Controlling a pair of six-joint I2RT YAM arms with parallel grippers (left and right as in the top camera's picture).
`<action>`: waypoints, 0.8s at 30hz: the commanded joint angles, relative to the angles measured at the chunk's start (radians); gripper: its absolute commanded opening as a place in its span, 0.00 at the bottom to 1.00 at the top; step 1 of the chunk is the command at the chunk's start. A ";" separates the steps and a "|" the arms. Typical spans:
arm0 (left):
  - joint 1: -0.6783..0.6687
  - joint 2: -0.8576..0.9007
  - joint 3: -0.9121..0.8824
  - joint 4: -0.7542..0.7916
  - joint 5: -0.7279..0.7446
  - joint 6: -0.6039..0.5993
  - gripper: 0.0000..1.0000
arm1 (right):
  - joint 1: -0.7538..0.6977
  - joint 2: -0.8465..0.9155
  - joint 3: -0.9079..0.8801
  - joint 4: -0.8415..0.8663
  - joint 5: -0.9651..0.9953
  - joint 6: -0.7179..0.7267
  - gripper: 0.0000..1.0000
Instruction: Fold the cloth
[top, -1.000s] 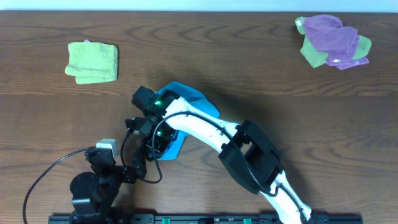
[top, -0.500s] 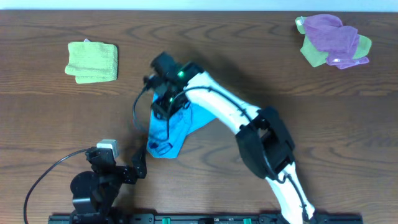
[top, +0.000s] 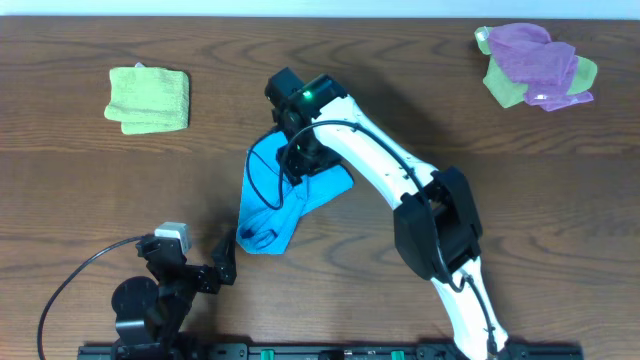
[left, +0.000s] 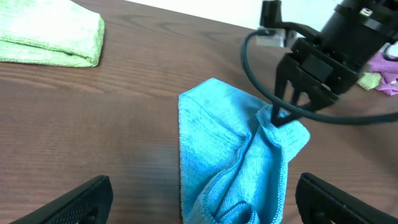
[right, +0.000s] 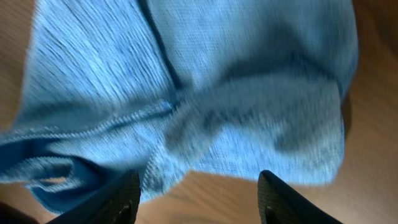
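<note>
The sky-blue cloth (top: 275, 215) lies crumpled on the wooden table, stretched from the near left to the far right. It also shows in the left wrist view (left: 230, 149) and fills the right wrist view (right: 186, 74). My right gripper (top: 298, 165) hangs over the cloth's middle, by its near right edge. Its fingers (right: 199, 199) are spread, with bare wood between them. My left gripper (top: 222, 262) is open and empty, raised near the cloth's near end (left: 205, 202).
A folded light green cloth (top: 148, 98) lies at the far left and shows in the left wrist view (left: 50, 37). A purple cloth on a green one (top: 535, 62) sits at the far right corner. The left arm's base and cable (top: 140, 300) are at the front left.
My right gripper has moved from the cloth's near left end up and to the right, to its middle. The cloth now shows more, drawn out lengthwise. The left arm stayed put.
</note>
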 joint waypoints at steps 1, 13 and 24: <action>-0.003 -0.002 0.001 0.006 -0.005 -0.004 0.95 | 0.016 -0.010 0.020 -0.012 0.055 0.045 0.63; -0.003 -0.002 0.001 0.006 -0.005 -0.004 0.95 | 0.031 0.037 0.018 0.046 0.044 0.052 0.65; -0.003 -0.002 0.001 0.006 -0.005 -0.004 0.95 | 0.029 0.084 0.018 0.071 0.045 0.052 0.60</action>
